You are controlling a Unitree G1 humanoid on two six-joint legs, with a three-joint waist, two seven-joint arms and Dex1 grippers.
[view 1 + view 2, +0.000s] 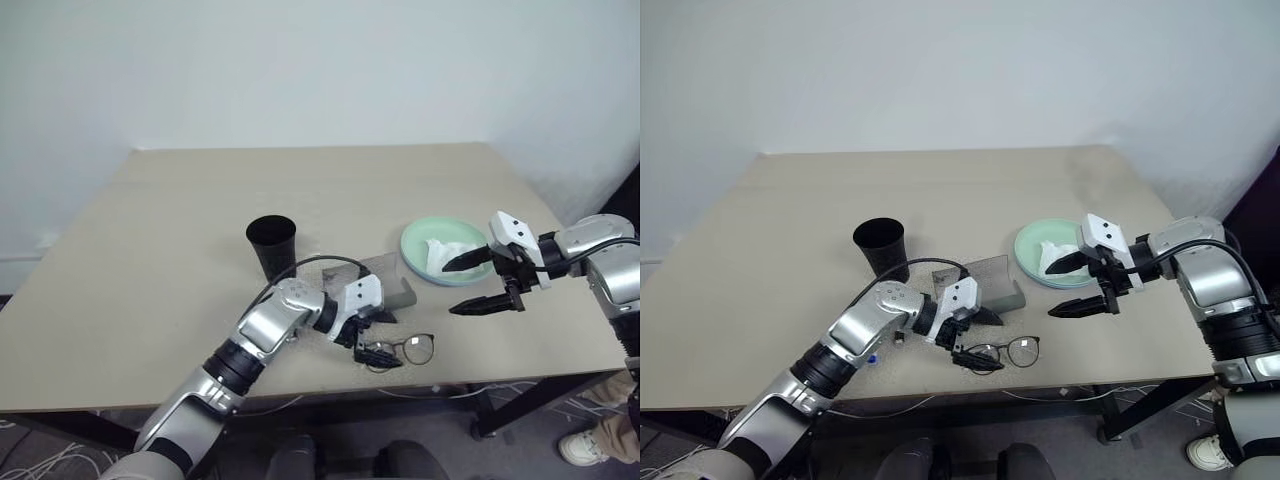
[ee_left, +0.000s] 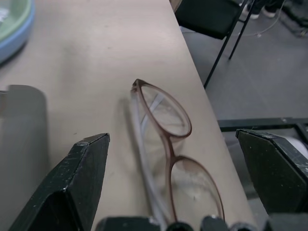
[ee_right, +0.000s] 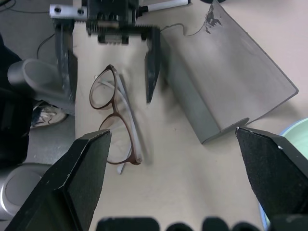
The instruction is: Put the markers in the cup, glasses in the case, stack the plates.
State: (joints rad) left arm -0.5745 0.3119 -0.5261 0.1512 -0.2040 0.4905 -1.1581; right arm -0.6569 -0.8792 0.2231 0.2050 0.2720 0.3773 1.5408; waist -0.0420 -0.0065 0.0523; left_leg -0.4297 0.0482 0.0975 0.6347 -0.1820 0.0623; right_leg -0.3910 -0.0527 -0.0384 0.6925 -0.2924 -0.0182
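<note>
The glasses lie near the table's front edge. My left gripper is open, and its fingers straddle one end of the glasses without closing on them. Just behind them sits the grey case with its lid up. The black cup stands upright to the left of the case. A mint green plate rests on a light blue plate to the right. My right gripper hangs open and empty in front of the plates. One marker shows beyond the left gripper.
A crumpled white tissue lies in the green plate. The table's front edge runs close to the glasses. A black chair and cables stand on the floor below.
</note>
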